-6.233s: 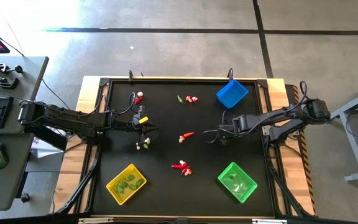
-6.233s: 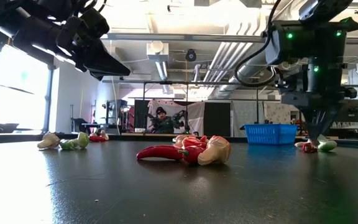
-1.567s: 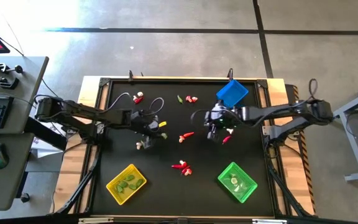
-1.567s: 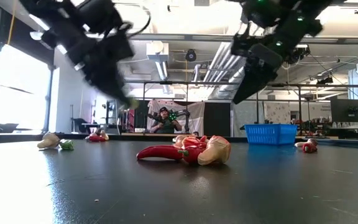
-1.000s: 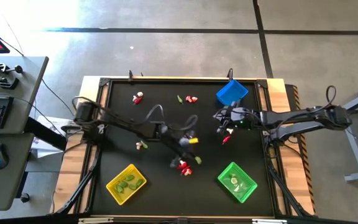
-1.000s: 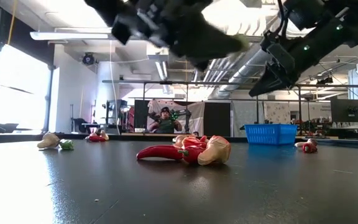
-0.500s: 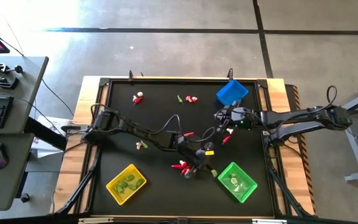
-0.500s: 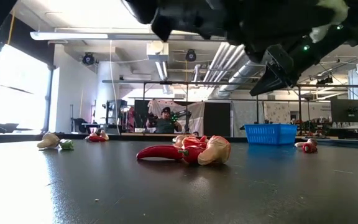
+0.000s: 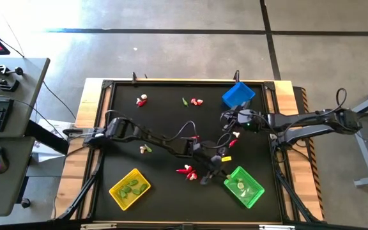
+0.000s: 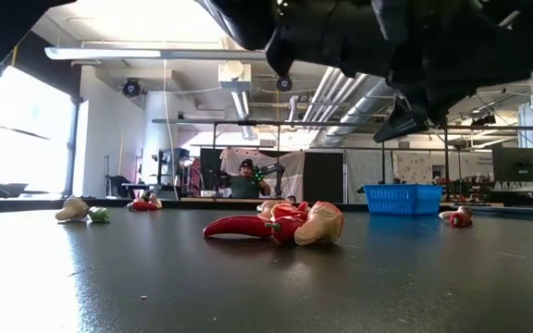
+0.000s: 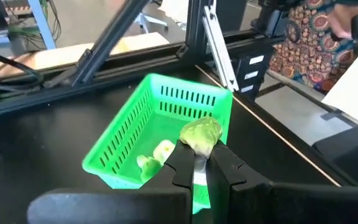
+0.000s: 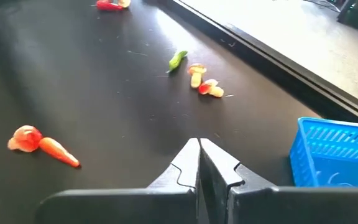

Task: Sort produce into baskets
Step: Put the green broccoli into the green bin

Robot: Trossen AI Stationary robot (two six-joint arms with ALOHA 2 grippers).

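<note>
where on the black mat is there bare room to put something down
Bare mat lies between the yellow basket and the green basket along the near edge, and in the far-left corner beyond the small piece. The middle is crowded: the left gripper, shut on a green-topped piece with a white stalk, reaches over the red pieces.

My left gripper (image 9: 220,167) sits just left of the near-right basket (image 9: 243,186); my right gripper (image 9: 225,119) is beside the far-right basket (image 9: 238,96).
</note>
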